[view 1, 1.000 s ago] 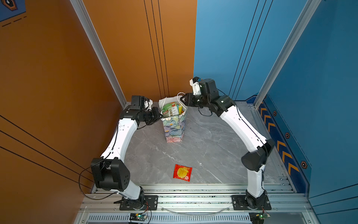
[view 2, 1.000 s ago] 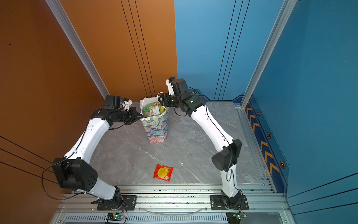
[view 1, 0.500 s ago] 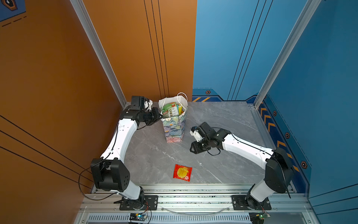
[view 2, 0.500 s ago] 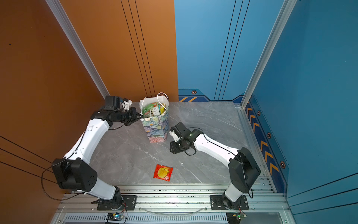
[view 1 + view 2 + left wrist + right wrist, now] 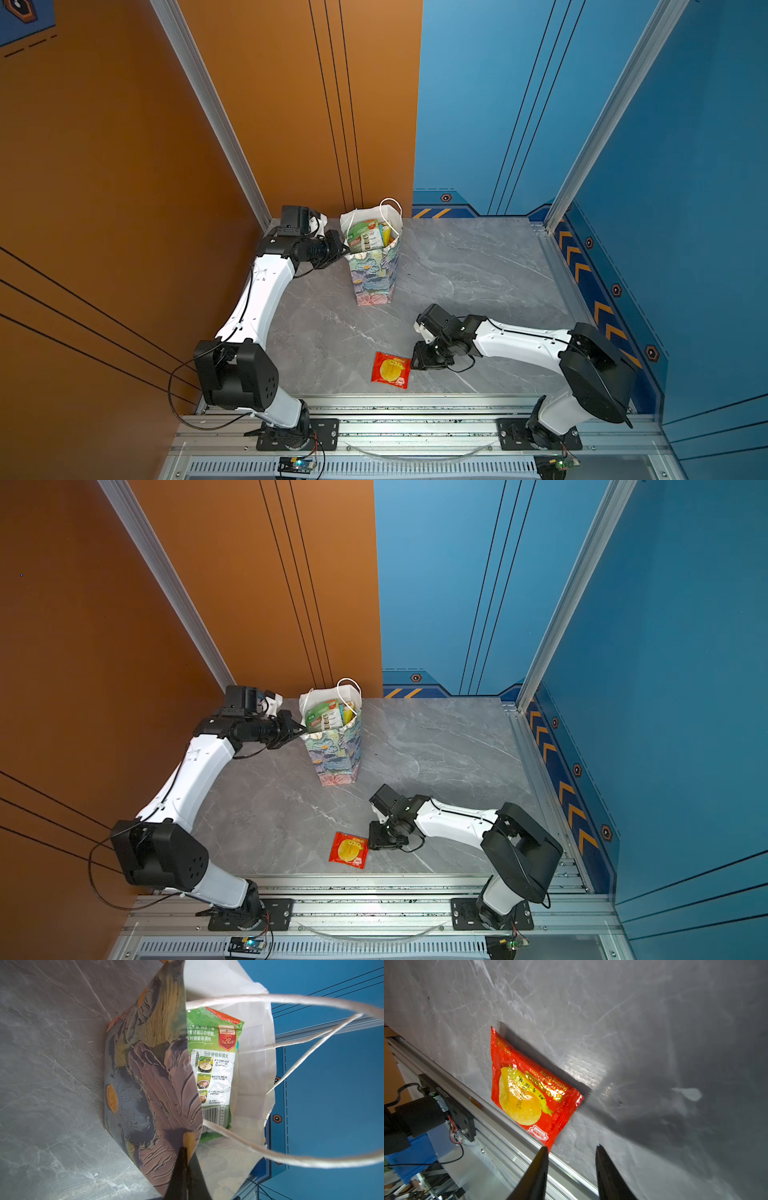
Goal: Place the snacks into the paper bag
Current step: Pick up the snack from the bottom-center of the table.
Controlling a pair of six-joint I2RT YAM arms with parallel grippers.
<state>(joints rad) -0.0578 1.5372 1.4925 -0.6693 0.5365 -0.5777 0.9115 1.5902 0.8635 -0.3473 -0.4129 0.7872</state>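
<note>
Top views: we see left gripper [image 5: 344,249] clamping the filled floral paper bag [image 5: 376,270]; right gripper [image 5: 412,365] parted beside one unbagged red-yellow sachet [image 5: 390,370].

Bright, even top views; glare on the red sachet [image 5: 529,1093]; dark shadow beside it

walls: orange panel [image 5: 270,104], blue panel [image 5: 478,104] (black pinstripes) | floor: grey marbled slab [image 5: 478,266] | front edge: aluminium rail [image 5: 415,415]
</note>
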